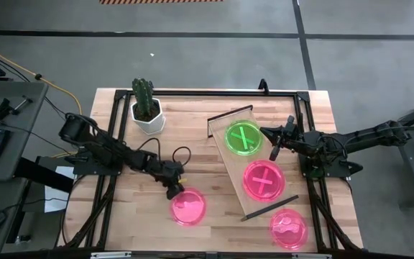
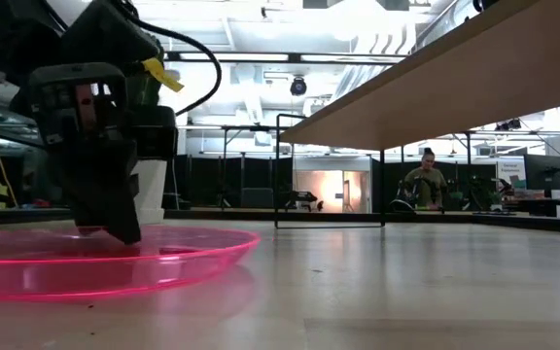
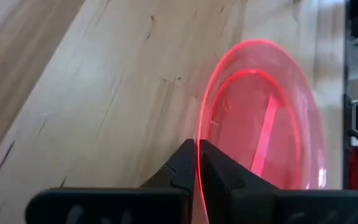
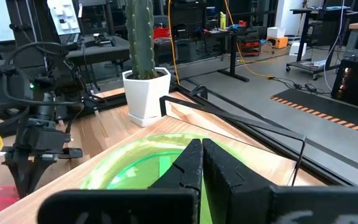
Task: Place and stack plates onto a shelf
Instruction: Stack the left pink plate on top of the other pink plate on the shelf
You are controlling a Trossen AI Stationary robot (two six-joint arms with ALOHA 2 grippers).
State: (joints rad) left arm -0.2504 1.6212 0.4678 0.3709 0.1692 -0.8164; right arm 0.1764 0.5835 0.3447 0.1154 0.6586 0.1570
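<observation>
My left gripper [image 1: 171, 188] is shut on a neon pink plate [image 1: 190, 207] that lies flat on the tabletop near the near edge. The shelf [image 1: 230, 160], a light-wood plank raised on black rails, runs aslant across the table's right half. A neon green plate [image 1: 241, 138] lies on its far half and a pink plate [image 1: 263, 180] on its near half. My right gripper [image 1: 274, 150] is shut and stands over the green plate's [image 4: 135, 165] right edge. Another pink plate [image 1: 288, 228] lies on the table near the shelf's near end. My left gripper [image 3: 197, 155] pinches the pink plate's rim [image 3: 199, 134] on the plate's far-left side, coming slanting down from the table's left. The plate [image 2: 115, 258] rests flat on the tabletop. My right gripper [image 4: 202, 152]: its own fingers hide the green plate's edge, so I cannot tell whether it touches.
A cactus in a white pot [image 1: 146, 108] stands at the table's far left. Black frame rails [image 1: 112, 137] run along the table's sides and far edge. In the low view the shelf [image 2: 455, 87] spans overhead, and a person [image 2: 426, 185] shows far off in the room.
</observation>
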